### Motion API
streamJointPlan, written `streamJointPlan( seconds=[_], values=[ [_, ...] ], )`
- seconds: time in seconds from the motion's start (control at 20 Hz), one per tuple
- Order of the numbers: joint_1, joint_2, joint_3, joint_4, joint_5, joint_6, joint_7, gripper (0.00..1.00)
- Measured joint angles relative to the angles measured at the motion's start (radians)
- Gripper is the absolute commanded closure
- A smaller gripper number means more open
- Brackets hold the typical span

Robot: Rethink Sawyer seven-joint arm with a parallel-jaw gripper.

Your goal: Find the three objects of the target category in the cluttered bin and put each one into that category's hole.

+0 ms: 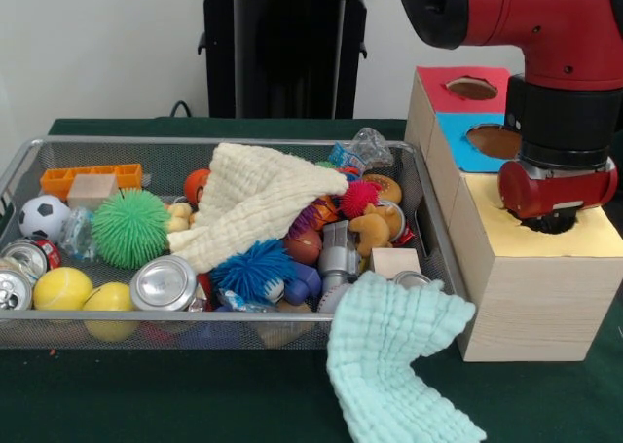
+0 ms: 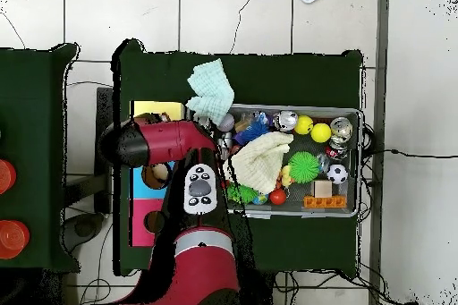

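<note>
A cream waffle cloth (image 1: 258,200) is lying draped over the clutter, a green spiky ball (image 1: 129,228) is sitting beside it, a mint cloth (image 1: 394,350) is hanging over the front rim, and two yellow balls (image 1: 62,288) are resting near silver cans (image 1: 164,283)

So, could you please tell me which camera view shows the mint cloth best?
The front view: the mint cloth fills the foreground, draped over the wire bin's near rim onto the table, its waffle texture plain. The overhead view shows only a small pale patch at the bin's corner.
</note>
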Motion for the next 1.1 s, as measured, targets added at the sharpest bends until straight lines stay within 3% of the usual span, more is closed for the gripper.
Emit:
streamJointPlan(
  seconds=[0.6,1.1],
  values=[
    [-0.001,-0.003,0.0,0.005,-0.001,-0.001,0.0,1.0],
    [-0.021,-0.059,0.021,0.087,-0.001,0.015,0.0,1.0]
  ],
)
